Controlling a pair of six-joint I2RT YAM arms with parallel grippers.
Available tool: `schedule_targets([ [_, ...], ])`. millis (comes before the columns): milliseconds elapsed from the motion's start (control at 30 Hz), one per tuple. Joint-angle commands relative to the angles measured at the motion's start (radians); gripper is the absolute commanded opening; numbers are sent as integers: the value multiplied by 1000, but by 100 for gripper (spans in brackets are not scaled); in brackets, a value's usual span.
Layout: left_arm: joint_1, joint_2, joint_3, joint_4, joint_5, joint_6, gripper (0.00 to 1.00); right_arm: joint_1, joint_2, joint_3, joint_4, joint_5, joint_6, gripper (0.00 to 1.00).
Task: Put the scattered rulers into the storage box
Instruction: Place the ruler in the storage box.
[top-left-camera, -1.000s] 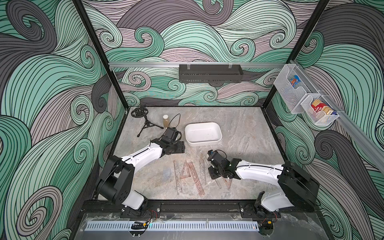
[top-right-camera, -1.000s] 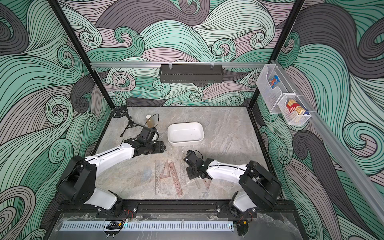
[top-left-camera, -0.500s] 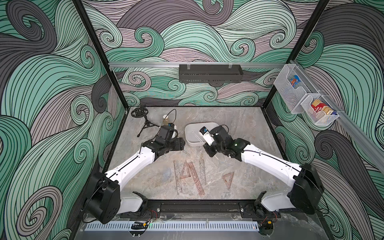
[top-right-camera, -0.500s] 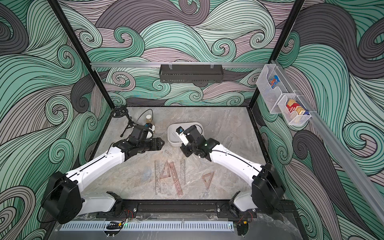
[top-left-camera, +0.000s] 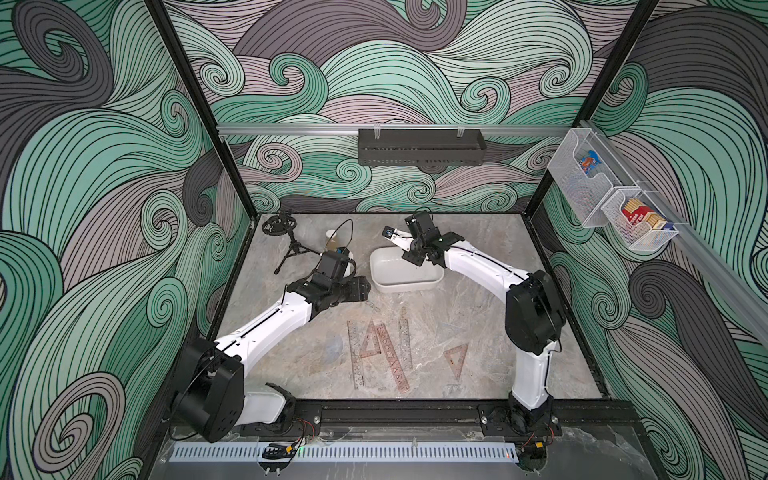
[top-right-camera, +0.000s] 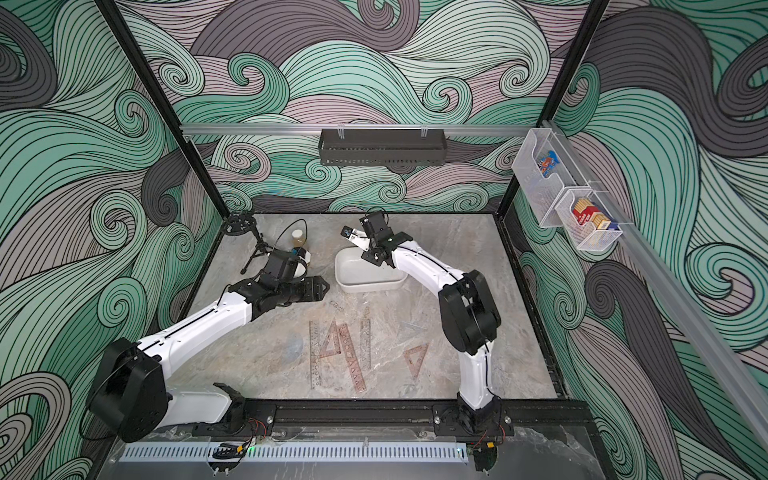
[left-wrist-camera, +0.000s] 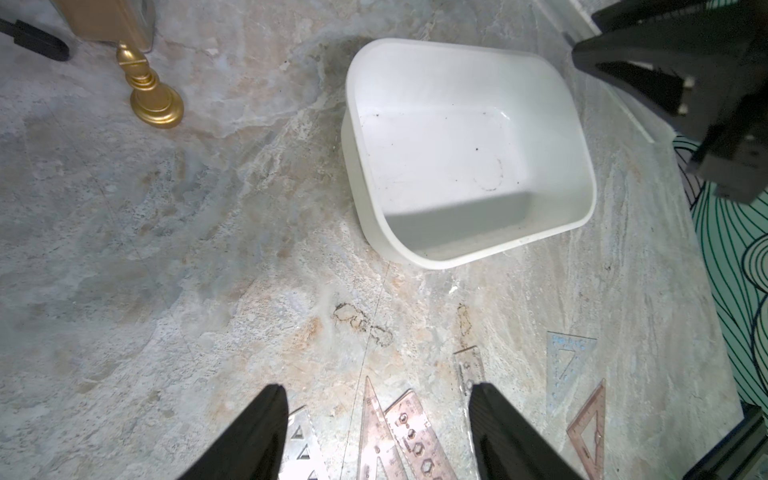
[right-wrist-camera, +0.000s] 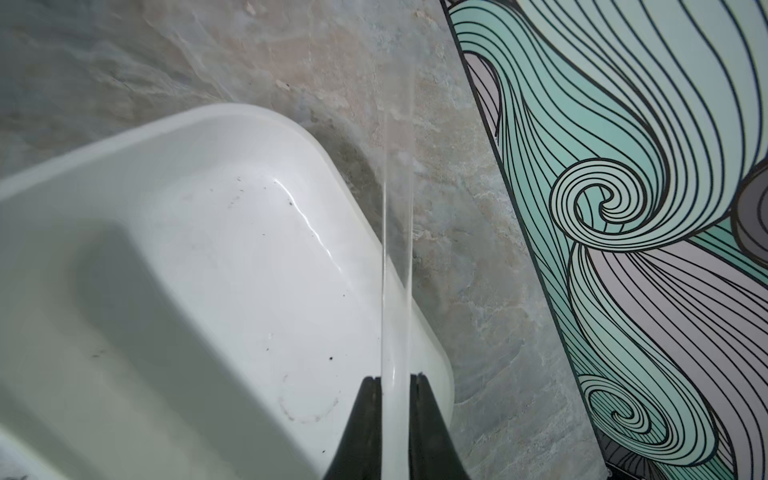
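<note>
The right pincer (right-wrist-camera: 397, 380) is clamped on a clear straight ruler (right-wrist-camera: 397, 249). Its wrist view catches the strip edge-on, poking out from between the black fingertips (right-wrist-camera: 370, 399), crossing the rounded corner of the storage box (right-wrist-camera: 187, 166) and carrying on over the counter (right-wrist-camera: 457, 291) toward the swirly wall. In both top views that arm reaches out over the far edge of the box (top-left-camera: 403, 286), though the ruler is way too see-through to pick out from up there. Whether it touches the rim can't be told. The left pincer (left-wrist-camera: 376, 388) is spread wide with nothing between its fingers. It hangs just beside the box's near left corner, over the stretch of counter between the box and the other rulers. The box sits toward the back middle of the counter, its white floor showing a few dark specks and a faint ring mark. The other rulers lie flat on the near half: a bunch of pinkish-brown ones (top-left-camera: 390, 361), long strips and a set square overlapping each other. Off to the right is a small pinkish triangle (top-left-camera: 457, 358) with a clear triangle (left-wrist-camera: 561, 344) just behind it. A gold chess bishop (left-wrist-camera: 156, 104) and a little black tripod (top-left-camera: 293, 249) sit at the back left.
</note>
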Motion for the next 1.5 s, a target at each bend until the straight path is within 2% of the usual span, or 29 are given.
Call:
schedule_targets([
  [0,10,21,29,21,-8,-18,73,-1,49,34,-11,10,-104,0],
  [200,15,44,30,40,-12,-25,73,-25,78,9,1,-87,-105,0],
  [400,18,61,29,46,-15,-24,73,-28,96,-17,62,-127,-113,0],
  [733,35,58,15,56,-13,-15,73,-26,105,-57,87,-145,-94,0],
  [967,42,67,14,58,-11,-8,73,-18,55,-133,135,-170,-86,0],
  [1133,43,67,15,55,-10,-6,73,-12,86,-117,136,-151,-86,0],
  [1467,49,69,21,53,-12,-3,73,-15,161,-53,135,-67,-78,23],
])
